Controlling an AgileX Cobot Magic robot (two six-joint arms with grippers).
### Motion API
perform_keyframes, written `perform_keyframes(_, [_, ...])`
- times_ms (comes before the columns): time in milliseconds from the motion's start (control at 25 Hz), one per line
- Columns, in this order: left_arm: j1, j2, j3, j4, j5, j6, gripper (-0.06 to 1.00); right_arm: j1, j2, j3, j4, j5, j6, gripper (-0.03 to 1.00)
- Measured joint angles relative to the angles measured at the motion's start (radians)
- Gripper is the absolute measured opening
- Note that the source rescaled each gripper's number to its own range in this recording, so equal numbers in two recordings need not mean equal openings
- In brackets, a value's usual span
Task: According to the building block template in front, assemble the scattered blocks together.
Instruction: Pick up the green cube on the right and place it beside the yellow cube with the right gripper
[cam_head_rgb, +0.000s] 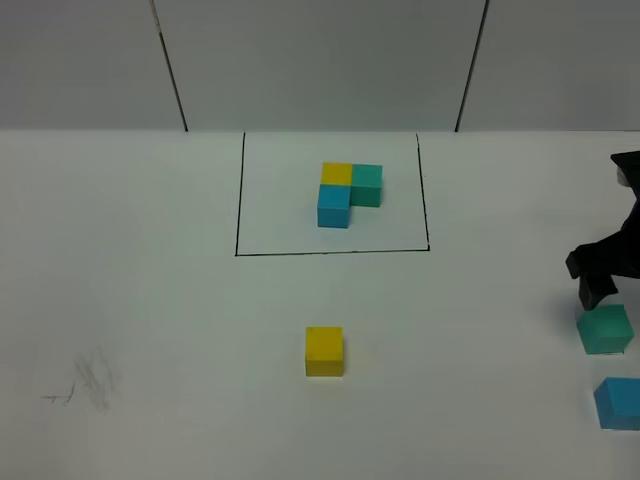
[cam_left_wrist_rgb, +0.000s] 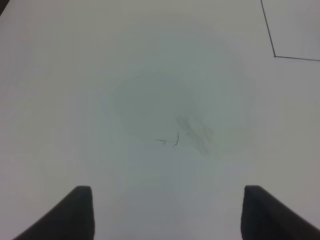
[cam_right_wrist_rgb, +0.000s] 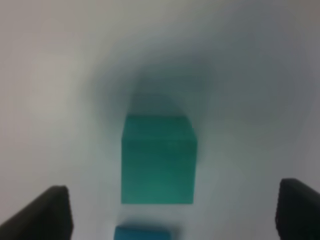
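Since the right pincer (cam_right_wrist_rgb: 173, 216) hangs close above the teal cube (cam_head_rgb: 605, 329), at the right edge of the desk (cam_head_rgb: 150, 300), that arm is plainly the nearer one. Judged next step: lower and close on teal.

Right pincer: fingertips apart, nothing clamped. In its wrist view the teal cube shows centred in the gap, untouched on either side. View blurred, so height above the cube cannot be told.

A cube has no long axis. Its side faces run about parallel to the fingers, so little wrist turn looks needed.

Blue cube (cam_head_rgb: 620, 402): near teal, on the camera side, not touching it. Risk of nudging it on descent.

Yellow cube (cam_head_rgb: 324, 351): alone mid-desk, well apart from both, in front of the template (cam_head_rgb: 349, 194).

Template, inside the black frame (cam_head_rgb: 238, 200): yellow at back, teal touching its right, blue touching its front.

Left pincer (cam_left_wrist_rgb: 167, 212): fingertips apart, empty, over bare desk near a faint scribble (cam_left_wrist_rgb: 190, 132).

Scribble not legible. No brands or labels seen.
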Motion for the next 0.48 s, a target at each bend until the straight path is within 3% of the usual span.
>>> perform_keyframes(480, [0.000,0.000,0.000,0.000,0.000,0.000,0.37,0.000,0.005,0.143,0.064,-0.199,0.017,0.68])
